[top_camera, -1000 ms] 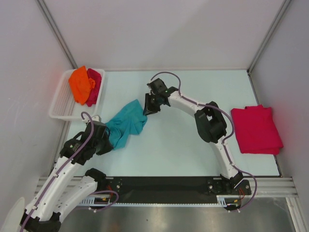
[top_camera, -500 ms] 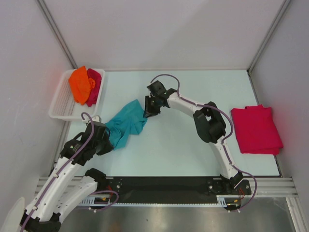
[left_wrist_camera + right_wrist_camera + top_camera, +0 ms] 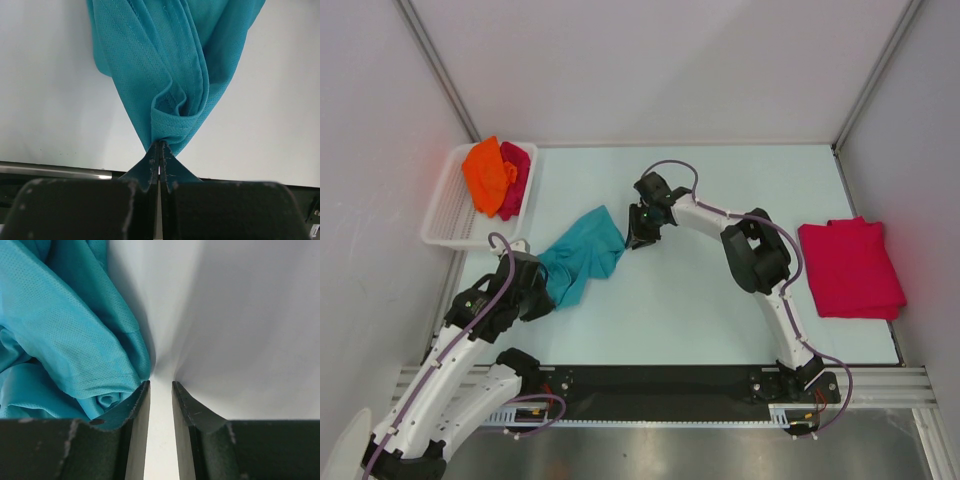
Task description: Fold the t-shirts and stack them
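Note:
The teal t-shirt [image 3: 582, 255] lies bunched on the table, left of centre. My left gripper [image 3: 546, 287] is shut on its near corner; in the left wrist view the cloth [image 3: 170, 75] hangs out from the shut tips [image 3: 160, 146]. My right gripper [image 3: 634, 238] sits at the shirt's right edge, open, with bare table between its fingers; the teal cloth [image 3: 60, 340] presses against the outside of the left finger only. An orange t-shirt [image 3: 486, 172] and a crimson-pink one [image 3: 516, 178] lie in the basket. Another crimson-pink t-shirt [image 3: 850, 266] lies folded at the right.
The white slatted basket [image 3: 440, 226] stands at the table's far left corner. Grey walls close in the table on three sides. The black mounting rail [image 3: 660, 385] runs along the near edge.
My right gripper has come down beside the teal shirt's edge, parted its jaws and shifted slightly right and nearer. The left gripper keeps its hold and has not moved.

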Controlling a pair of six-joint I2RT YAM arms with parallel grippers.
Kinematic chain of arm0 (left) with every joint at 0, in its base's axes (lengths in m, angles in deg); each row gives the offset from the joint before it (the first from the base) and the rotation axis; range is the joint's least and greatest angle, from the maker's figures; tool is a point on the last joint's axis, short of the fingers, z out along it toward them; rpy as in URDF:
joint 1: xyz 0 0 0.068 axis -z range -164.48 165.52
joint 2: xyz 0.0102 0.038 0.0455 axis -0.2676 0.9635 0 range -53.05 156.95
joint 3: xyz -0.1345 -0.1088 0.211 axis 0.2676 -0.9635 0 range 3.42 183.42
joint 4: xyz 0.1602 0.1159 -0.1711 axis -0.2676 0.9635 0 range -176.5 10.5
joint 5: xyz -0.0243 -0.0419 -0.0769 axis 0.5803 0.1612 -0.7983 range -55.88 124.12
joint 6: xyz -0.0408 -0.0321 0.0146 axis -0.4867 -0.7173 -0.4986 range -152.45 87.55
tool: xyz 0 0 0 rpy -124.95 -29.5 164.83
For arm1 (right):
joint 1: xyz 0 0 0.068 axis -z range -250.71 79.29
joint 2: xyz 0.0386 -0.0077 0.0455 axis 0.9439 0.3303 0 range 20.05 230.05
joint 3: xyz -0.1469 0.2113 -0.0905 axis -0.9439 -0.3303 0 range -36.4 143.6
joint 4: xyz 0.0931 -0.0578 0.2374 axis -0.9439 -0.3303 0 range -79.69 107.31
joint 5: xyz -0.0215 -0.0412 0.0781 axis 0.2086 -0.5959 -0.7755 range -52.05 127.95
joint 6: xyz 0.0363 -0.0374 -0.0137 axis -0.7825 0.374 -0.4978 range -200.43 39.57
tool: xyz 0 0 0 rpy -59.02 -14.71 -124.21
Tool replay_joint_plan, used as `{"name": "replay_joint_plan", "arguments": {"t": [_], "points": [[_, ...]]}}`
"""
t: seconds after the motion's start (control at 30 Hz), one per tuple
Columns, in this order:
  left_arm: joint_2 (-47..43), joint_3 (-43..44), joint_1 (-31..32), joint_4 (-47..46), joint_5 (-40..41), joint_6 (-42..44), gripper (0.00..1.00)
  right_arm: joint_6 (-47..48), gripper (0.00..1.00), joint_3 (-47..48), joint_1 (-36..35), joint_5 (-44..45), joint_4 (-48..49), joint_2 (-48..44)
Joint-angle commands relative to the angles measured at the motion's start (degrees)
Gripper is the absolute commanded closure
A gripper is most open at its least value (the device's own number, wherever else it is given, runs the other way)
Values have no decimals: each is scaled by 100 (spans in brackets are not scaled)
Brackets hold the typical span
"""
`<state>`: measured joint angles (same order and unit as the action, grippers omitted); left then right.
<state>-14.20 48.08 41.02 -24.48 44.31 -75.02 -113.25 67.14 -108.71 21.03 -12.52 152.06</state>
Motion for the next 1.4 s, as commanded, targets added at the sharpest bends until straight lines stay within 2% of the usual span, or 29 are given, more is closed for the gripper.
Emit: {"name": "replay_joint_plan", "arguments": {"t": [0.0, 0.83, 1.37], "points": [[-35, -2, 34, -111, -26, -24, 100, -49, 70, 95, -32, -39, 187, -140], [-9, -28, 34, -146, -53, 20, 100, -216, 68, 139, -199, 155, 187, -685], [35, -19, 34, -164, -62, 47, 100, -365, 68, 579, -243, 23, 223, -299]]}}
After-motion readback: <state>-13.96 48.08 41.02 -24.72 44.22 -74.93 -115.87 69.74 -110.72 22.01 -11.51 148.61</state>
